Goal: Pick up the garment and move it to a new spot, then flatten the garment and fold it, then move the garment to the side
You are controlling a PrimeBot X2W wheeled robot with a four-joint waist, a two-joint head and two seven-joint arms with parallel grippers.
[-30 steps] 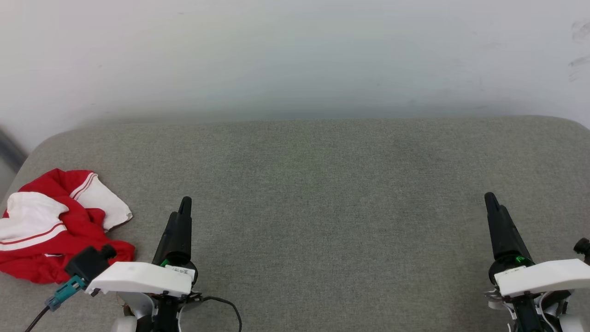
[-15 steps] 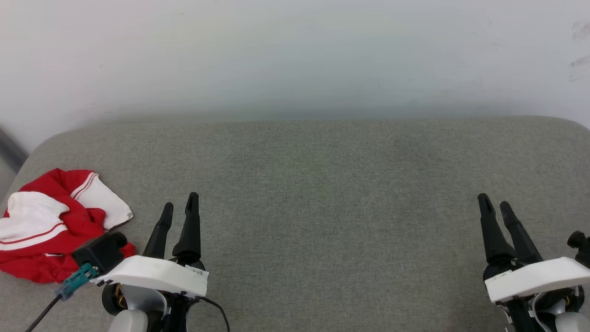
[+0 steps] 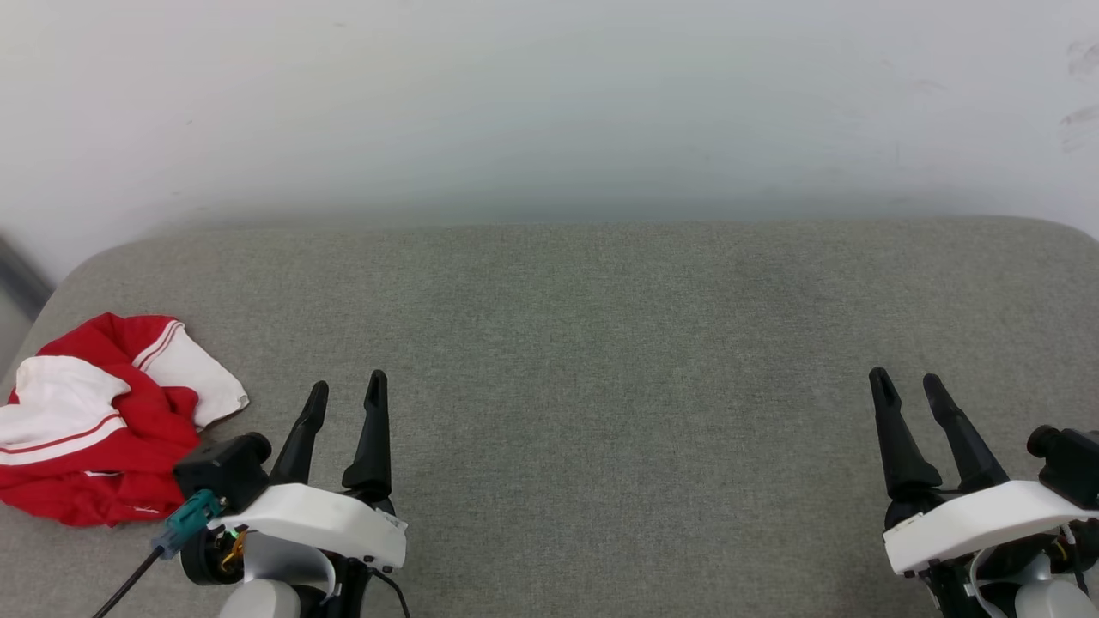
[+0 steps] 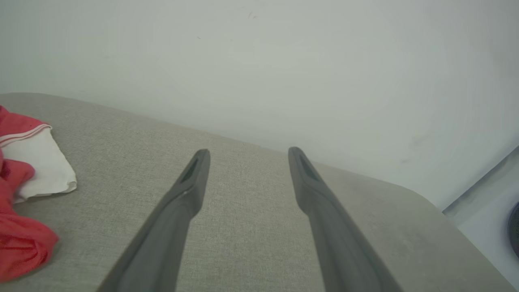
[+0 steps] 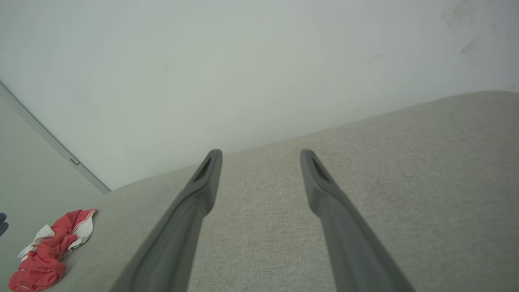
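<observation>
Red-and-white garment (image 3: 94, 421) lies crumpled at far-left edge of grey cushion (image 3: 601, 343). Left gripper (image 3: 346, 390) just right of it, jaws wide, empty. Right gripper (image 3: 907, 386) near right edge, jaws wide, empty.

Looks along right claw (image 5: 261, 156), fingers spread wide, nothing between. Grey fabric worktop (image 5: 405, 182) beneath the claw; crumpled red-and-white garment (image 5: 52, 247) well off to the claw's left; pale wall (image 5: 243, 61) beyond the claw.

Red-and-white garment (image 3: 94, 421) lies crumpled at cushion's left end.
</observation>
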